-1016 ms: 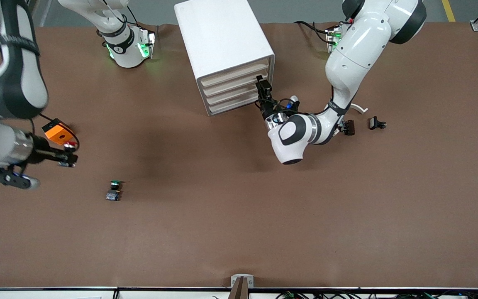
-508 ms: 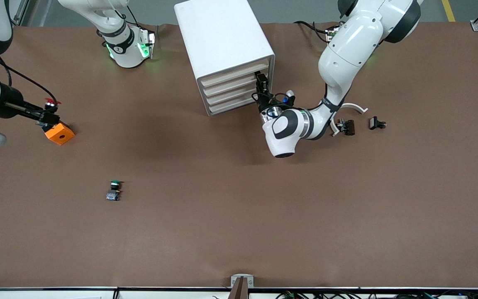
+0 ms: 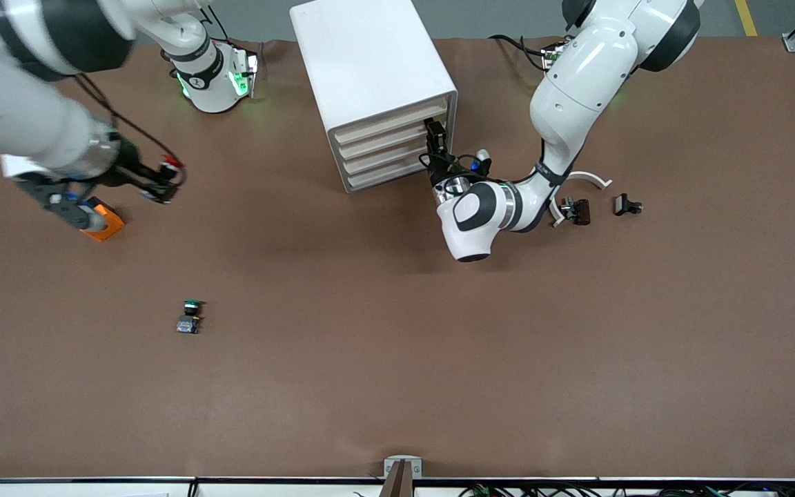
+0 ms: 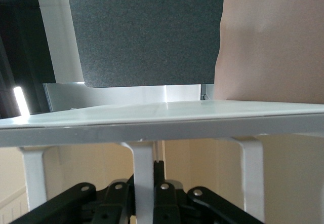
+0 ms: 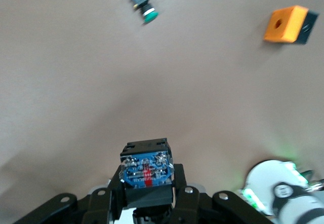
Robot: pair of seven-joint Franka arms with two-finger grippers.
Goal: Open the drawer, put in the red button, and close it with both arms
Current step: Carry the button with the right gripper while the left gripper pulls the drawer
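The left pincer (image 3: pixel 435 135) is pinching the handle of the top drawer (image 3: pixel 392 125) of the white cabinet (image 3: pixel 370 83), which is standing at about twelve o'clock on the desk (image 3: pixel 397 386); in the left wrist view the fingers (image 4: pixel 152 193) are pressed onto a thin white handle post. The drawer is not yet out. The right pincer (image 3: pixel 166 181) is gripping the red button (image 3: pixel 172 165) by its dark body (image 5: pixel 147 171), cap out to the side, over the desk toward nine o'clock, above the orange cube (image 3: pixel 102 222); the green button (image 3: pixel 190 316) is lying apart toward seven o'clock. A good pull is probably running straight along the drawer's slides, slowly, so the light cabinet is not dragging or tipping. The right arm is best waiting clear until the tray is fully exposed.
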